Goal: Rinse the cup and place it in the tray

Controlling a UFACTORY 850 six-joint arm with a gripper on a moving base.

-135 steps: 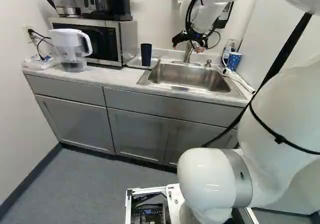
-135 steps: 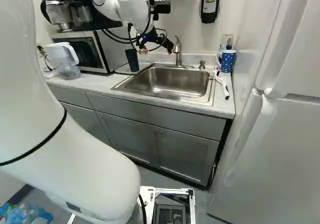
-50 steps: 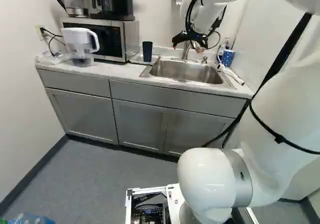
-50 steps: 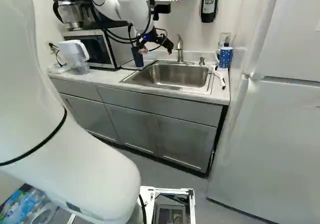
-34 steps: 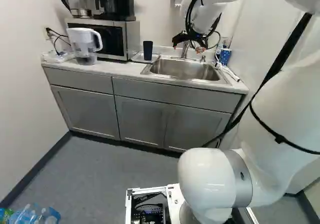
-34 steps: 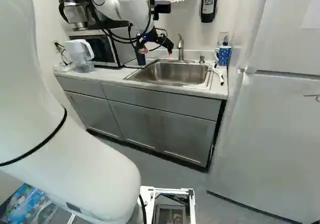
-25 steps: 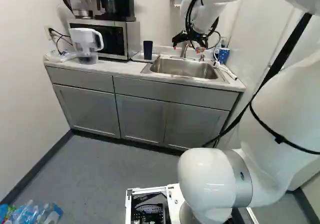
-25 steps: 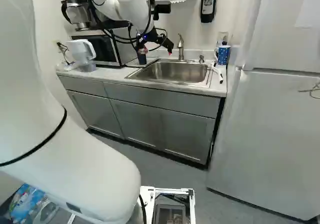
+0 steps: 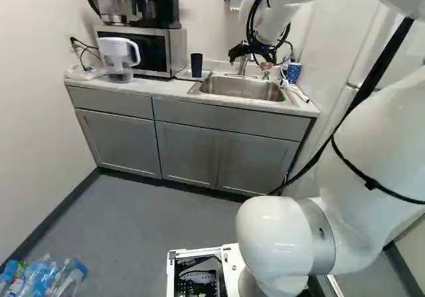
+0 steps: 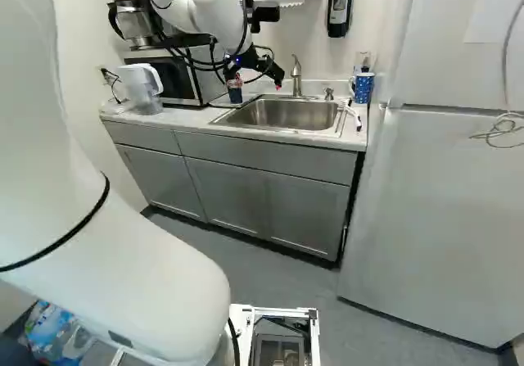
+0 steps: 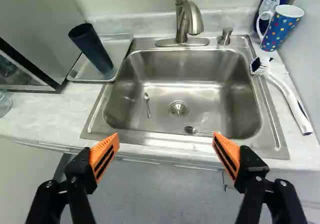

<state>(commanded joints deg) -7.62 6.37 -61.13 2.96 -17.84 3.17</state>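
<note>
1. The base has moved: counter and cabinets look farther off than in the earlier frames, and more of the plastic bottles (image 9: 46, 278) on the floor (image 9: 146, 210) shows.
2. The arm holds its pose against its lowest joint; the black gripper (image 9: 248, 64) is open, orange pads (image 11: 104, 156) wide apart.
3. The tall dark-blue cup (image 11: 92, 48) stays in the shallow rectangular tray (image 11: 123, 46), between microwave (image 9: 139, 51) and sink, near the counter's back edge.
4. Set into the pale marbled counter (image 11: 45, 108), the stainless-steel sink (image 11: 190, 93) holds two metal spoons (image 11: 147, 106) (one lies by the basin's front edge).
5. A white-handled brush (image 11: 290, 98) and blue dotted mug (image 11: 280, 31) occupy the counter's end by the white refrigerator (image 10: 442, 219).
</note>
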